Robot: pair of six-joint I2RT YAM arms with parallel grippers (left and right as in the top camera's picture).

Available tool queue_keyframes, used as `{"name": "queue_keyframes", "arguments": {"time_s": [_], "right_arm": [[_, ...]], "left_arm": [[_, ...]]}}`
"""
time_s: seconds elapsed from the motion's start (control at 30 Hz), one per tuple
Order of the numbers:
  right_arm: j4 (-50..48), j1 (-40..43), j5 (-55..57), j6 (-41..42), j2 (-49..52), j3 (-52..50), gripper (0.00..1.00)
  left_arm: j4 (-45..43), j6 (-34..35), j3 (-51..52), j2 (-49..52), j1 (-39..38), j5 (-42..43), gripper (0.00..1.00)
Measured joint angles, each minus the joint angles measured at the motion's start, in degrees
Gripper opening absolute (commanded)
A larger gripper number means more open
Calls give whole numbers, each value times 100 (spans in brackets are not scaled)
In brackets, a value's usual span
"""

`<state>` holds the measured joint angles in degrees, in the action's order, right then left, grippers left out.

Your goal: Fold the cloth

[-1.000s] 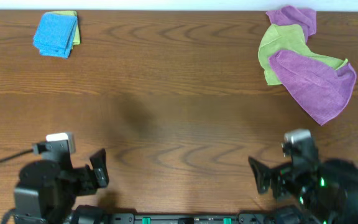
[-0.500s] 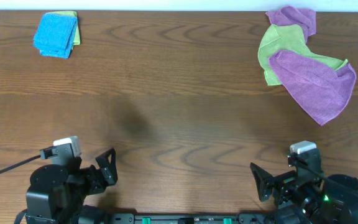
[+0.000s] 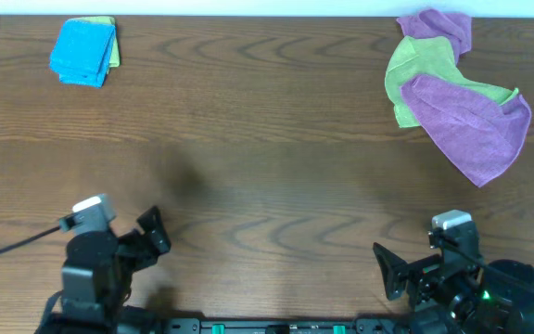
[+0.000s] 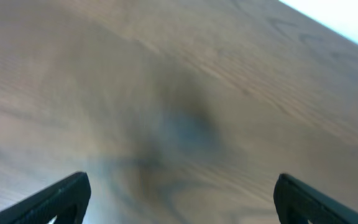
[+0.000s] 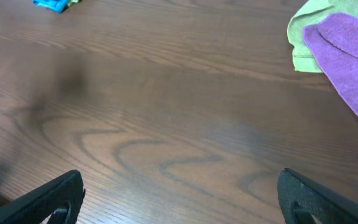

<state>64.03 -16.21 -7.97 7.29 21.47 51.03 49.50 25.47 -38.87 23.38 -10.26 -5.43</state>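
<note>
Now, desk [image 3: 267, 139]: dark wood grain; the middle carries nothing, and the cloths lie only at the two far corners.
Purple cloths [image 3: 471, 125]: loose pile at the far right, unfolded, unchanged over the last second.
Lime-green cloth [image 3: 415, 74]: in the same pile, partly under the purple; unmoved.
Right arm [image 3: 462, 278]: at the near right edge; it drew back toward that edge a second ago and has held there since.
Left arm [image 3: 91, 278]: at the near left edge; the only item to shift in the last half second, swung slightly leftward and re-angled, with motion blur in its wrist view.
The cloth [image 3: 82, 51]: far left corner, a compact folded packet lying on a second lime-green cloth [image 3: 112, 46]; unmoved and well apart from both arms.
Left pincer [image 4: 182, 199]: fingers spread wide, only bare desk between them.
Right pincer [image 5: 182, 196]: fingers spread wide, holding nothing.
Reading: the fold appears complete; both arms look to be parking at the near edge, and no further contact with the cloth seems needed.
</note>
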Motion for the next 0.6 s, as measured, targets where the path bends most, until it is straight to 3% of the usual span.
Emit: {"name": "queue_keyframes", "arguments": {"time_s": [0.1, 0.2, 0.33, 0.6], "right_arm": [[7, 0, 0, 0, 2, -4, 99], [4, 0, 0, 0, 2, -7, 99], [4, 0, 0, 0, 0, -7, 99], [4, 0, 0, 0, 0, -9, 99]], "left_arm": [[-868, -975, 675, 2, 44, -90, 95], [-1342, -1482, 1060, -50, 525, 24, 95], [-1744, -1838, 1593, -417, 1294, 426, 95], [-1860, -2004, 2302, -1261, 1419, 682, 95]]}}
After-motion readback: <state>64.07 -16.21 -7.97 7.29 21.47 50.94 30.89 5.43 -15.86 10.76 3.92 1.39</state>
